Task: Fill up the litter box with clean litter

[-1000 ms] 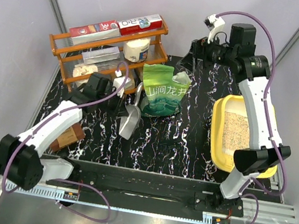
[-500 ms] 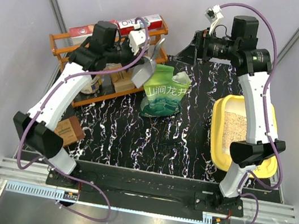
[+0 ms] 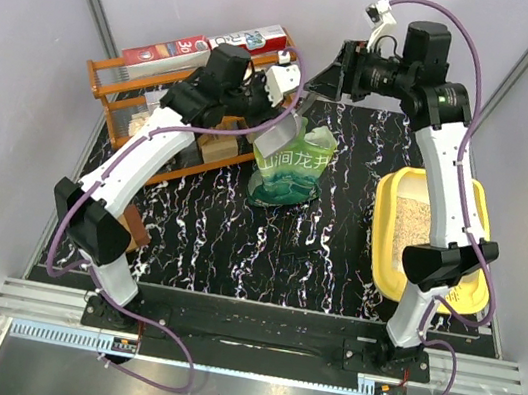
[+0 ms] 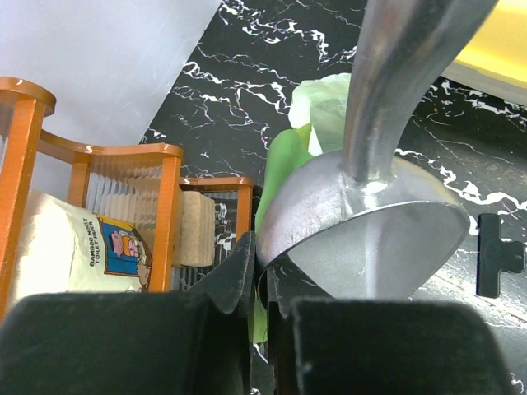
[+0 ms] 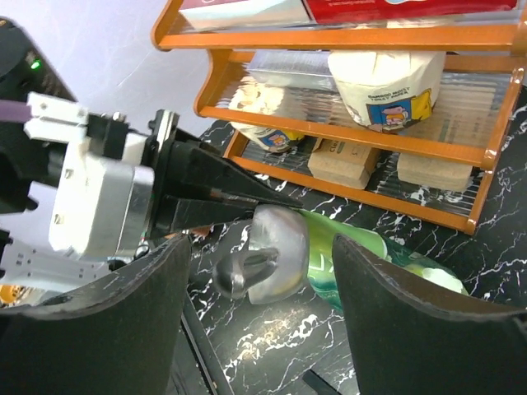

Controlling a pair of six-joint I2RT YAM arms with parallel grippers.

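well, from above, the large shallow yellow plastic litter box [image 3: 381, 243] sits at the right edge of the black white-veined table [image 3: 335, 260], beside the right arm. a bed of pale beige, sandy clean litter [image 3: 409, 227] lies in it, and only this view shows the grains. the glossy green pouch with white characters [image 3: 294, 167] stands mid-table, well apart from the box.

the left wrist view adds the grip. the left hand [image 4: 262, 276] has its dark fingers [image 4: 206, 329] pinched almost together on the rim of the smooth grey rounded scoop [image 4: 362, 239]. the bowl is close to the lens and the curved handle points away, over the pouch's crinkled pale mouth.

the right wrist view alone shows the right hand [image 5: 259, 329] spread wide with nothing in it. it hovers before the orange rack with ribbed shelves [image 5: 354, 123], where a white toilet-paper pack [image 5: 383, 82] and brown blocks [image 5: 342, 156] rest.
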